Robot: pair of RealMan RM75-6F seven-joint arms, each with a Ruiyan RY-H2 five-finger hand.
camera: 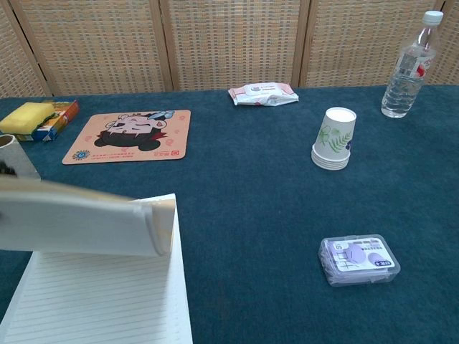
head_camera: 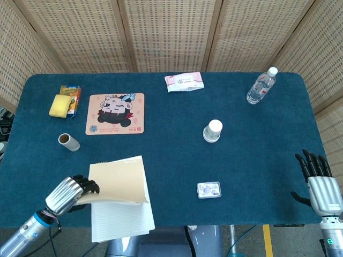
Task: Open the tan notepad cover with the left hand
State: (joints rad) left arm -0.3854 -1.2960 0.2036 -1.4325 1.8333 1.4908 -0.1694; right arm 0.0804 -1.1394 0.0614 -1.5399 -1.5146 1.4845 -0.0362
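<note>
The tan notepad cover [head_camera: 119,181] is lifted clear of the lined white pages [head_camera: 121,220] at the table's near left edge. My left hand [head_camera: 68,194] grips the cover's left edge and holds it up. In the chest view the raised cover [camera: 79,218] fills the left side almost edge-on, blurred, above the lined pages [camera: 100,304], and the hand itself is hidden there. My right hand [head_camera: 319,182] hovers open at the near right corner, fingers apart, holding nothing.
A cartoon mouse pad [head_camera: 116,113], a yellow sponge [head_camera: 59,105] on a box and a cardboard tube [head_camera: 68,142] lie at the left. A wipes packet [head_camera: 184,82], water bottle [head_camera: 261,85], paper cups [head_camera: 212,130] and a small plastic case [head_camera: 208,189] sit further right.
</note>
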